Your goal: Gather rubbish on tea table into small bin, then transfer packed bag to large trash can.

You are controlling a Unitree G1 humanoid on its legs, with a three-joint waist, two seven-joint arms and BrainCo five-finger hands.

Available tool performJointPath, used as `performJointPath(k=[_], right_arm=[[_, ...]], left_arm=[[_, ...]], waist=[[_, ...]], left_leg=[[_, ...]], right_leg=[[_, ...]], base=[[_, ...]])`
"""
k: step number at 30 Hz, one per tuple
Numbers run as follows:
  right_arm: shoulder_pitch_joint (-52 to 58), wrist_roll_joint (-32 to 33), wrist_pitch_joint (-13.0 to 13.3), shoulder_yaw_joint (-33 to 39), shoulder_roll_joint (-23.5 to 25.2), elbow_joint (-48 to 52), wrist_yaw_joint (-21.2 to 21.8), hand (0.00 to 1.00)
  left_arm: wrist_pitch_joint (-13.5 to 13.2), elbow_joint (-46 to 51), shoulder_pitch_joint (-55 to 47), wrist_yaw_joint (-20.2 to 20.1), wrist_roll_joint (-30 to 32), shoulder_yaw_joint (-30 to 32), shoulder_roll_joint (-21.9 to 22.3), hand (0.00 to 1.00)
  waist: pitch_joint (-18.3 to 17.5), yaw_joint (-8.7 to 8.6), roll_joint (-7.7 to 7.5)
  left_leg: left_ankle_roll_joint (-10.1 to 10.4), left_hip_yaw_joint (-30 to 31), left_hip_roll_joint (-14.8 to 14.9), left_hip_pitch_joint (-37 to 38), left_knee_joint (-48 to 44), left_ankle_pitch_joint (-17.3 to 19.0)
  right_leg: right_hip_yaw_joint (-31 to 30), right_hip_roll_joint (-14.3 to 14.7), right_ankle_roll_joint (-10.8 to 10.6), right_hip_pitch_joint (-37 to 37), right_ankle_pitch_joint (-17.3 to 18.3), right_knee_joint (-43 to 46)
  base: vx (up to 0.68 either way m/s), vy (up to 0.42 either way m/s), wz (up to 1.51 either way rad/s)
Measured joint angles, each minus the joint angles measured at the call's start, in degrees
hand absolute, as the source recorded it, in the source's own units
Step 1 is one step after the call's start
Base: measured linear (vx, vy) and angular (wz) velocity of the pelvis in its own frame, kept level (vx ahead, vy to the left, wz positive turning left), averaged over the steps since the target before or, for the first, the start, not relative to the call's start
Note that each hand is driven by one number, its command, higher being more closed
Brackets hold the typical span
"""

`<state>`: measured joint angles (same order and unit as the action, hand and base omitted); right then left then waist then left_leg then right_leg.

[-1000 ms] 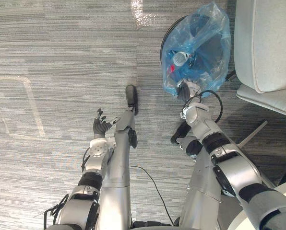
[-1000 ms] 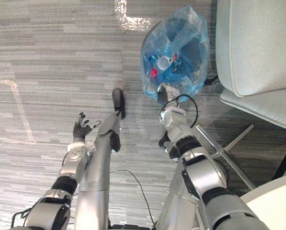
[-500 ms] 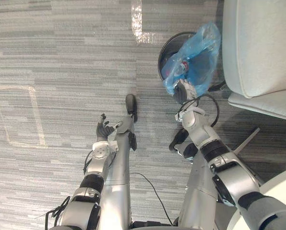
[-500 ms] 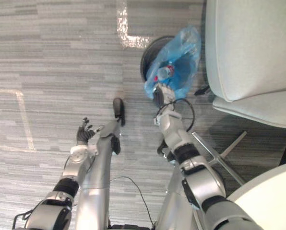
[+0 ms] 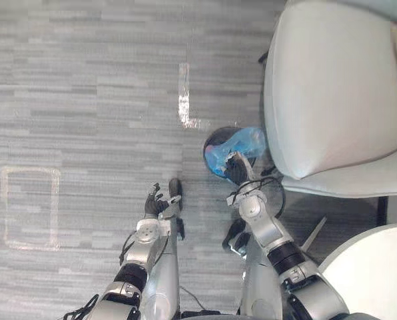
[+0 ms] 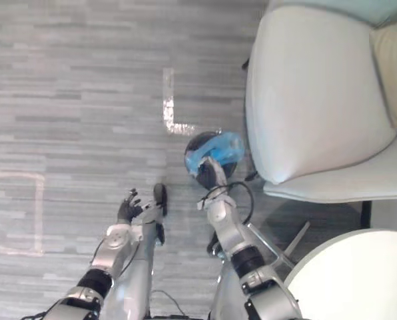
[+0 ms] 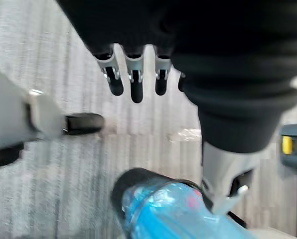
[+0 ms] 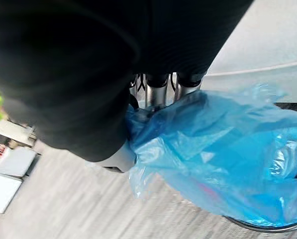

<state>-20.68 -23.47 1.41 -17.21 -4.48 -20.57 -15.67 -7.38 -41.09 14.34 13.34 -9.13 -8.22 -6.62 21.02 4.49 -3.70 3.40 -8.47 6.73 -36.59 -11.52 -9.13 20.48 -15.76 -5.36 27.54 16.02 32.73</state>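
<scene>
A blue plastic bag (image 5: 237, 145) with rubbish inside hangs over the small black round bin (image 5: 213, 148) on the carpet. My right hand (image 5: 238, 169) is shut on the bag's gathered top; in the right wrist view its fingers (image 8: 158, 89) curl into the blue bag (image 8: 223, 154), with the bin's rim (image 8: 268, 226) below. My left hand (image 5: 155, 199) hovers open left of the bin, holding nothing. In the left wrist view its fingers (image 7: 133, 82) are straight, with the bag (image 7: 173, 214) and the bin (image 7: 126, 184) past them.
A pale armchair (image 5: 332, 100) stands close to the bin on its right, with its thin legs (image 5: 315, 230) near my right arm. A white round table (image 5: 378, 273) fills the lower right corner. Tape marks (image 5: 185, 107) lie on the grey carpet to the left.
The camera has risen and pulled back, so bag and bin look smaller and more of the armchair shows. My right hand keeps hold of the bag; the left hand stays open.
</scene>
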Motion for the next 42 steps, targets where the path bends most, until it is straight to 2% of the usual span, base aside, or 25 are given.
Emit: performJointPath(k=[4,6,8,9,11,13,15,17,20,21,22,25,29,33,38,42], right_arm=[[2.3,2.2,1.1,-1.4,-0.1,0.1,2.1,1.00],[2.9,3.5,1.5,-1.3,-0.3,1.3,2.8,1.00],[3.9,3.7,2.2,-1.0,-0.8,2.4,3.6,1.00],[4.2,3.9,2.4,-1.0,-1.0,2.4,4.1,1.00],[6.5,4.7,2.6,-0.8,-2.6,4.7,4.6,1.00],[8.5,5.8,2.8,0.2,-3.9,7.9,5.0,1.00],[9.7,6.2,3.5,1.3,-4.6,10.5,5.6,1.00],[10.6,8.4,4.3,1.5,-5.8,13.0,6.8,1.00],[10.7,10.7,5.0,1.3,-6.6,14.6,8.3,1.00],[10.7,12.2,5.2,1.2,-7.2,16.0,8.9,1.00],[10.7,13.8,5.3,1.2,-7.9,17.4,9.5,1.00],[10.7,18.1,5.9,0.6,-9.1,19.2,11.9,1.00],[10.7,21.9,6.6,-0.1,-10.4,21.2,13.8,1.00],[10.6,26.2,7.1,-2.5,-11.4,22.5,16.0,1.00],[10.5,31.0,7.0,-4.0,-11.8,22.5,18.2,1.00],[9.8,32.7,7.0,-4.8,-12.0,22.5,19.2,1.00]], left_arm=[[0.5,0.0,-1.6,-0.1,0.0,-2.7,-1.5,0.00],[0.5,0.9,-1.6,-0.1,0.0,-3.0,-1.7,0.00],[0.8,4.5,-2.3,-0.1,0.1,-3.1,-1.8,0.00],[0.9,9.5,-5.2,-0.1,0.2,-3.8,-3.0,0.00],[-1.3,20.7,-13.5,-1.1,2.4,-5.4,-4.3,0.00],[-1.8,20.1,-16.1,-2.2,3.1,-5.3,-4.2,0.00],[-0.9,19.0,-17.5,-2.5,2.9,-5.3,-3.9,0.00],[-0.7,22.9,-18.4,-2.5,2.9,-5.2,-4.1,0.00],[-1.4,29.8,-19.1,-2.5,4.5,-5.1,-4.6,0.00],[-2.0,32.7,-19.1,-2.5,5.3,-5.0,-4.9,0.00],[-2.1,34.7,-19.2,-2.5,7.0,-4.8,-5.2,0.00],[-3.0,38.5,-19.4,-3.0,9.8,-4.4,-6.4,0.00],[-3.5,40.1,-19.6,-4.1,12.0,-4.8,-6.7,0.00],[-3.5,42.8,-19.8,-4.9,13.0,-5.5,-8.8,0.00],[-3.6,44.9,-19.3,-6.2,13.0,-8.7,-10.1,0.00],[-3.6,44.9,-17.0,-7.4,13.0,-11.3,-10.5,0.00]], waist=[[-3.8,-1.54,-0.84],[-3.9,-1.90,-0.89],[-4.3,-2.23,-0.91],[-5.0,-2.40,-0.90],[-7.7,-2.42,-0.75],[-8.8,-2.00,-0.47],[-10.2,-2.24,-0.18],[-11.2,-2.41,-0.18],[-12.4,-2.57,0.08],[-13.2,-2.58,0.71],[-13.6,-3.21,1.41],[-14.3,-3.98,1.76],[-14.7,-4.11,2.15],[-16.0,-4.17,2.22],[-18.9,-4.29,2.37],[-19.5,-4.48,2.49]], left_leg=[[-0.2,-0.3,0.3,6.0,5.6,-1.7],[-0.2,-0.6,0.3,8.9,7.3,-2.0],[0.0,-0.8,0.1,11.6,9.0,-2.2],[0.0,-1.0,-0.3,12.8,9.8,-2.4],[0.1,-1.3,-0.3,15.2,11.6,-2.4],[0.2,-1.9,-0.3,18.4,13.5,-2.6],[0.9,-2.2,-0.3,20.7,15.7,-3.0],[1.1,-2.9,-0.2,23.5,17.4,-3.5],[1.2,-2.9,0.0,24.5,17.4,-3.4],[1.2,-2.7,0.0,24.8,17.4,-3.4],[1.2,-2.6,0.0,25.2,17.4,-3.4],[1.4,-2.6,0.0,27.0,17.5,-3.2],[1.7,-2.9,0.2,27.7,17.7,-2.7],[2.2,-3.7,0.3,28.7,17.9,-2.1],[2.1,-4.3,0.7,28.7,17.9,-2.2],[1.7,-4.4,0.7,28.8,17.9,-2.6]], right_leg=[[0.4,2.4,-0.4,-6.3,-2.7,-7.9],[0.5,3.0,-0.6,-9.4,-3.6,-10.6],[0.5,3.3,-0.8,-11.9,-3.9,-12.4],[0.5,3.4,-0.8,-13.0,-4.0,-13.1],[0.3,3.7,-1.1,-14.8,-4.3,-15.2],[-0.2,4.2,-1.0,-17.4,-4.8,-17.2],[-0.6,4.8,-1.0,-19.1,-5.3,-18.8],[-1.2,5.2,-1.1,-21.1,-5.5,-20.3],[-2.4,5.4,-1.1,-21.8,-6.0,-21.2],[-2.6,5.6,-1.1,-21.9,-6.7,-21.9],[-2.7,5.8,-1.3,-22.9,-7.6,-23.1],[-3.4,6.0,-1.4,-24.9,-8.8,-25.0],[-4.6,6.3,-1.4,-25.3,-9.9,-26.2],[-6.0,6.4,-1.3,-25.7,-10.8,-27.3],[-6.8,6.9,-1.3,-26.0,-12.3,-29.2],[-7.1,6.9,-1.4,-26.0,-12.5,-29.2]], base=[[0.13,-0.028,-0.12],[0.13,-0.016,-0.11],[0.10,-0.026,-0.05],[0.10,-0.040,-0.06],[0.11,-0.055,-0.10],[0.07,-0.051,-0.18],[0.06,-0.034,-0.19],[0.03,-0.022,-0.15],[0.00,-0.016,-0.23],[0.01,-0.013,-0.21],[0.00,-0.004,-0.18],[-0.03,0.020,-0.14],[-0.09,0.038,-0.16],[-0.06,0.027,-0.16],[-0.01,0.007,-0.09],[0.00,0.001,-0.02]])
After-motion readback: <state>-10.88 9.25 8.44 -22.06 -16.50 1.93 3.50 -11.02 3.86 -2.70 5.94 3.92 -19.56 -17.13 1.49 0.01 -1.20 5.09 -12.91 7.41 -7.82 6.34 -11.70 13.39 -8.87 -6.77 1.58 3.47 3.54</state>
